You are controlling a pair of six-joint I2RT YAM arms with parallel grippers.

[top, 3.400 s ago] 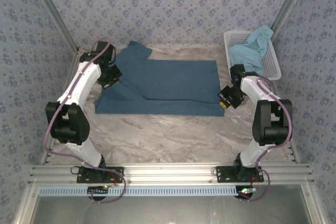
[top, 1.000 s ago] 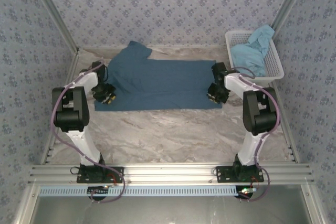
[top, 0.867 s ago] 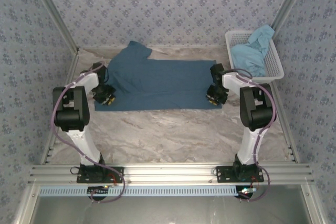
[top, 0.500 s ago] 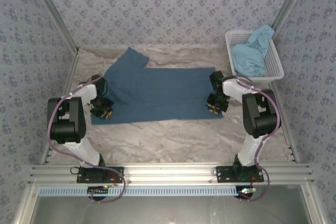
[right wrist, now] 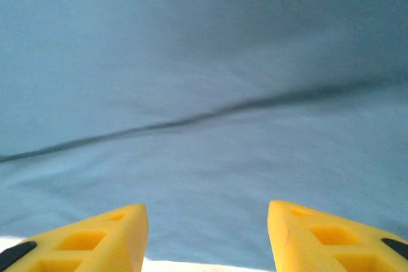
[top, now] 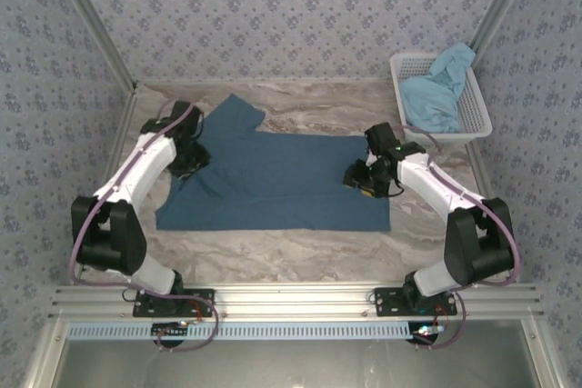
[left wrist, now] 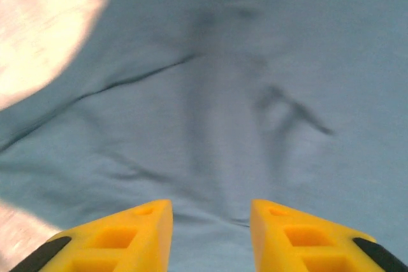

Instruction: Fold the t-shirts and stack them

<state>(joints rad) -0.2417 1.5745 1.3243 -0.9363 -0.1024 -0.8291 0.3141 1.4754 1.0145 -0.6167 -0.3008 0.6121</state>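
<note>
The darker teal-blue t-shirt [top: 282, 179] lies flat on the marble table, one sleeve pointing to the far left. The lighter sky-blue t-shirt [top: 435, 93] is bunched in the basket at the far right. My left gripper [top: 191, 159] hovers over the dark shirt's left part; in the left wrist view its yellow fingers [left wrist: 143, 234] stand apart over wrinkled cloth [left wrist: 255, 62], holding nothing. My right gripper [top: 356, 177] is over the shirt's right part. It is open too, with a seam line across the cloth [right wrist: 191, 62] ahead of it.
The white mesh basket [top: 479, 111] stands at the far right corner. Bare marble table [top: 300, 252] runs between the shirt's near edge and the metal rail. Patterned walls close in the left, right and far sides.
Both grippers have opened and let go of the dark shirt's near edge, then moved over it. The shirt now lies nearer the front than a second ago.
</note>
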